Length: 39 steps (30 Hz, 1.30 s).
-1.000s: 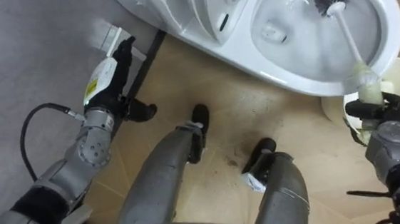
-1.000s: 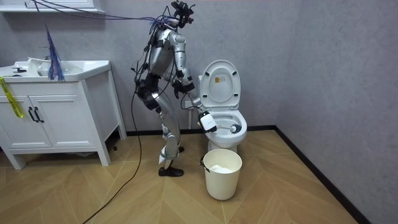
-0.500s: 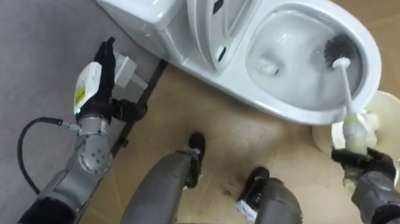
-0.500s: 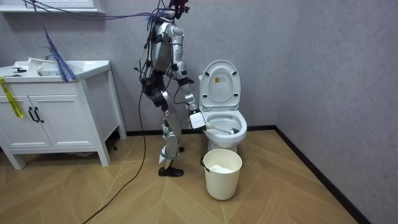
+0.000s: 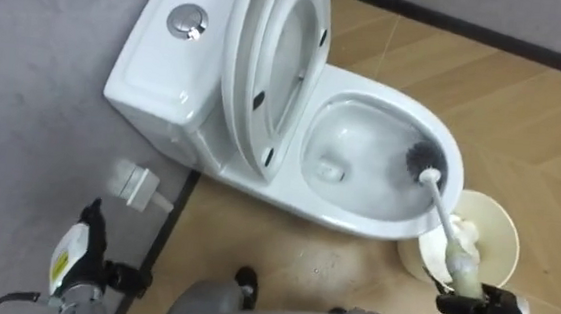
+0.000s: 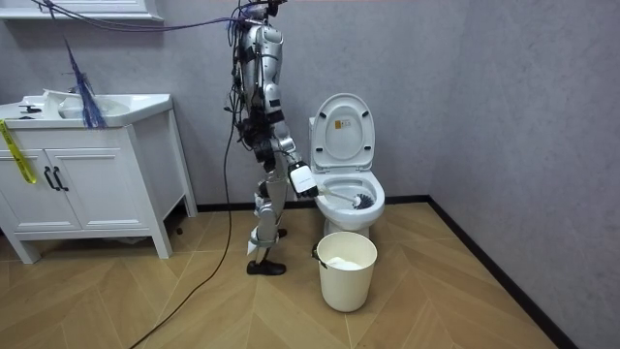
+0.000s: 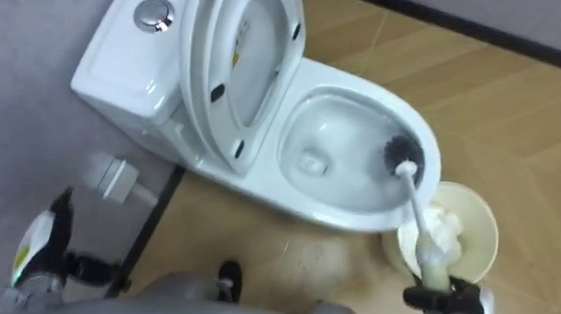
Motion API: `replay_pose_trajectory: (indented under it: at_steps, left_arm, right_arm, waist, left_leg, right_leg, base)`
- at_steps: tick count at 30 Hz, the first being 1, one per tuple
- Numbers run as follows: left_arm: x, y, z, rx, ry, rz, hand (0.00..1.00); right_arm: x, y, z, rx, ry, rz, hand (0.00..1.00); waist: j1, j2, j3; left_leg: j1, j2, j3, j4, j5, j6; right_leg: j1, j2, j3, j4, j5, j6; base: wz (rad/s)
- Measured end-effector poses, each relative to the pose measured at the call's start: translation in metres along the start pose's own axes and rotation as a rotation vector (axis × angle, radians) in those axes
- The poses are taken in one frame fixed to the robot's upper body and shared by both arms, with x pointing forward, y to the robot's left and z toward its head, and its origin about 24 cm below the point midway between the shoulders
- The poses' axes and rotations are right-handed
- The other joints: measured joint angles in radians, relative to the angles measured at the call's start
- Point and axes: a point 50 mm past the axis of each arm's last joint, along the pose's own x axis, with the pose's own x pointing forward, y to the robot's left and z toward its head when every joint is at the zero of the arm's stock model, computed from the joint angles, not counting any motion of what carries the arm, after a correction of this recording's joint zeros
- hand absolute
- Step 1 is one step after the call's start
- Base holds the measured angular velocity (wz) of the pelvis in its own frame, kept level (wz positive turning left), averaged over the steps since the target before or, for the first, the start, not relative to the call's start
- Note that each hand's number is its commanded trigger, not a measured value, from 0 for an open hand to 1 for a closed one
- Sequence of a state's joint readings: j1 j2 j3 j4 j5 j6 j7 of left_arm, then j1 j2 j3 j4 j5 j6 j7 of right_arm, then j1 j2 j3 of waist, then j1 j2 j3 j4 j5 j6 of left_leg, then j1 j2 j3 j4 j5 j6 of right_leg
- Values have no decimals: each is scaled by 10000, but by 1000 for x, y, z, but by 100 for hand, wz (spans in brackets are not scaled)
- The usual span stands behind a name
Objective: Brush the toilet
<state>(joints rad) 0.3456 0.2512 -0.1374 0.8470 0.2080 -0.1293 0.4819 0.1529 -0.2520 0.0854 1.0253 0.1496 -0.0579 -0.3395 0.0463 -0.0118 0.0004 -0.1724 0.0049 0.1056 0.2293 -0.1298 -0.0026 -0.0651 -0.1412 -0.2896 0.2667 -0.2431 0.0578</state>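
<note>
The white toilet [image 5: 150,92] has its seat and lid [image 5: 268,66] raised. A toilet brush [image 5: 436,194] with a dark bristle head [image 5: 424,160] rests inside the bowl against its right side, its white handle slanting down to my right hand [image 5: 484,311], which is shut on the grip at the lower right. My left hand [image 5: 79,257] hangs at the lower left beside the wall, fingers straight, holding nothing. In the room view I stand upright at the toilet's side, right hand [image 6: 302,179] low, with the brush [image 6: 344,197] reaching into the bowl.
A cream bucket [image 5: 500,239] with white stuff inside stands on the wood floor right beside the bowl's front. A white wall fitting [image 5: 133,183] sits low beside the tank. A white vanity cabinet [image 6: 87,170] stands at the room view's left.
I have straightened up from a forward lean, so the eye view has pulled back and shifted. The brush head has slid from the bowl's far rim to its right side.
</note>
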Motion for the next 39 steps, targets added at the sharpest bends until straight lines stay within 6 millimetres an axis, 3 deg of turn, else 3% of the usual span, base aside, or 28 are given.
replay_pose_trajectory:
  at_steps: [4,8,18,19,20,21,22,39]
  left_arm:
    - [-8,-4,-22,-170,1145,-573,0]
    - [-15,-14,-36,-786,2229,-1306,0]
    - [-11,-19,-36,-1255,2886,-1999,0]
    - [-12,-19,-38,-1338,3045,-2011,0]
    - [-12,-19,-38,-1341,3119,-2024,0]
    - [-13,-20,-39,-1386,3244,-2069,0]
    - [-14,-22,-40,-1398,3330,-2189,0]
    - [-15,-25,-43,-1592,3905,-2880,0]
  right_arm:
    - [-4,-5,0,-421,-586,-358,100]
    - [-5,-10,8,-319,-1070,-1103,100]
    - [-8,-14,6,-568,-1170,-2127,100]
    - [-9,-12,4,-606,-1153,-2129,96]
    - [-9,-11,3,-598,-1128,-2126,72]
    - [-11,-10,1,-538,-1053,-2171,26]
    - [-12,-9,-3,-547,-971,-2191,0]
    - [-20,5,-37,-571,578,-1711,0]
  waist:
    - [-117,-62,39]
    - [-169,-26,28]
    - [-252,-34,32]
    - [-266,-44,32]
    - [-283,-51,30]
    - [-365,-53,34]
    - [-410,-33,35]
    - [-692,38,32]
  left_leg:
    - [664,36,167,-227,-91,-61]
    - [1345,40,469,-512,-187,-86]
    - [1768,139,872,-491,-451,-118]
    - [1826,177,938,-472,-485,-142]
    - [1849,191,959,-472,-496,-156]
    - [1891,207,967,-472,-508,-169]
    - [1933,212,979,-483,-515,-176]
    - [2382,291,1115,-577,-535,-217]
  right_leg:
    - [601,63,161,-341,-1,1]
    - [1111,93,477,-647,19,42]
    - [1370,172,905,-637,48,76]
    - [1408,212,960,-640,56,72]
    - [1427,226,970,-644,59,68]
    - [1470,244,969,-659,60,66]
    - [1499,253,986,-666,60,65]
    - [1831,360,1267,-856,100,0]
  base:
    - [-13]
    - [-25]
    - [-13]
    - [-18]
    - [-11]
    - [-4]
    - [-3]
    - [-4]
